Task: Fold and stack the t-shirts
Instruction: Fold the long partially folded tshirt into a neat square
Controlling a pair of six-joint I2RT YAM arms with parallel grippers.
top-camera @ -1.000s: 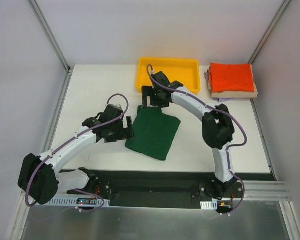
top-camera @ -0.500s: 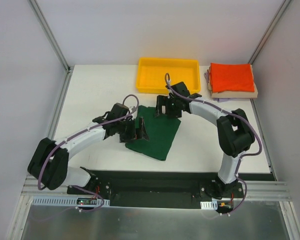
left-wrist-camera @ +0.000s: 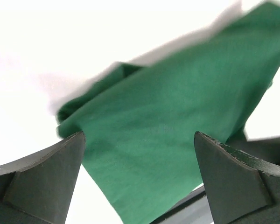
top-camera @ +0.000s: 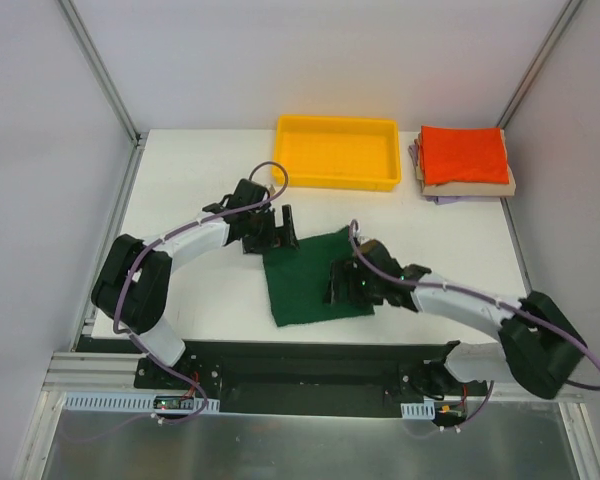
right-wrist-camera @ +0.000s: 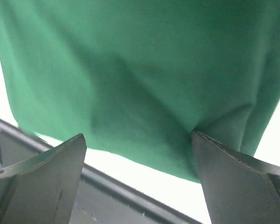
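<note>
Left gripper [top-camera: 283, 230]: I am seeing its jaws standing wide apart and gripping nothing; it is hovering just beyond the far left corner of the green shirt [top-camera: 302, 290].
Left wrist view: the two fingers [left-wrist-camera: 42, 182] are framing the shirt's folded corner, with white table behind it; I cannot tell whether they are touching the cloth.
Right gripper [top-camera: 338, 286]: its jaws are also gaping wide and holding nothing; it is sitting low over the shirt's right half.
Right wrist view: green cloth is filling the gap between the fingers, and it is puckering at one fingertip [right-wrist-camera: 210, 154], so that tip appears to be pressing on it.
Green shirt: it is lying flat as a rough folded square near the middle of the table [top-camera: 200, 170], close to the black rail [top-camera: 310, 360].
Stack: the orange-red shirt [top-camera: 464, 153] is lying on the tan shirt [top-camera: 475, 187], with the lavender shirt [top-camera: 438, 199] peeking out beneath, at the far right corner.
Tray [top-camera: 280, 150]: yellow, it is sitting at the far edge just left of the stack, well apart from the green shirt.
Room: white walls [top-camera: 180, 60] and metal posts [top-camera: 100, 70] are enclosing the table.
</note>
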